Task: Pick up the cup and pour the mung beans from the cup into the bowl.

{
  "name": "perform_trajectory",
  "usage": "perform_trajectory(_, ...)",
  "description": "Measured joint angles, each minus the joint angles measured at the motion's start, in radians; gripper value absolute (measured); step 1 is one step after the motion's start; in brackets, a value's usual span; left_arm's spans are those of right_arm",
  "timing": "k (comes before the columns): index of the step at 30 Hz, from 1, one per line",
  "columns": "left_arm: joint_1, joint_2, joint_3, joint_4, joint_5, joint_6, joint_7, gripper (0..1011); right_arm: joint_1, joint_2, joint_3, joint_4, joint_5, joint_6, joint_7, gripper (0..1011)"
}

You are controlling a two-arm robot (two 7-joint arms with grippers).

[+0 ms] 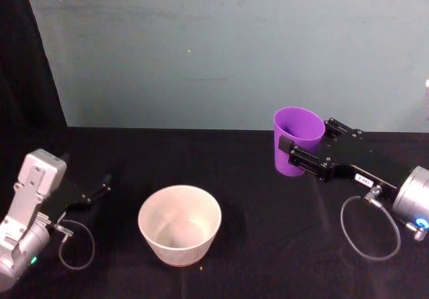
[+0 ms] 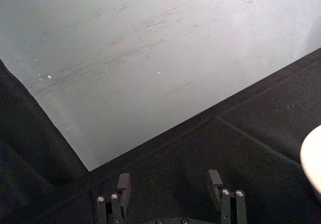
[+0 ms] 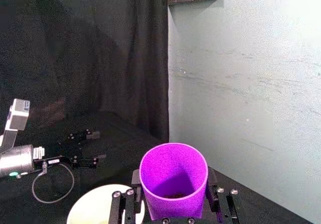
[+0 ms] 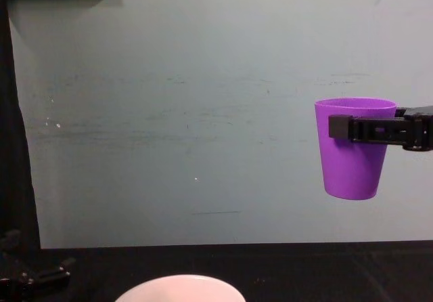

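Right arm: reaches in from the right, raised well above the table, wrist level. Right hand [image 1: 305,141]: fingers clamped on either side of the cup [image 4: 356,166] just below its rim, holding it upright. Left arm: low at the near left, forearm angled towards the far right. Left hand [image 2: 169,180]: fingers spread apart, gripping nothing.

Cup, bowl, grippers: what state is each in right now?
cup: upright, held clear of the table, dark beans at its bottom.
bowl: upright on the table, looks empty.
right gripper: shut on the cup.
left gripper: open, empty, parked at left.
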Motion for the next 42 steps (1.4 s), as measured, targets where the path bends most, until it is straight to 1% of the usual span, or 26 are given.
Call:
perform_trajectory(37,0.000,0.000,0.000,0.000,0.000,0.000,0.000,1003,0.000,0.000,0.000,0.000,0.000,0.000,0.000,739)
perform_trajectory(40,0.000,0.000,0.000,0.000,0.000,0.000,0.000,1003,0.007,0.002,-0.006,0.007,0.001,0.000,0.000,738)
perform_trajectory(42,0.000,0.000,0.000,0.000,0.000,0.000,0.000,1003,0.027,0.002,-0.018,0.032,0.001,0.001,0.001,739)
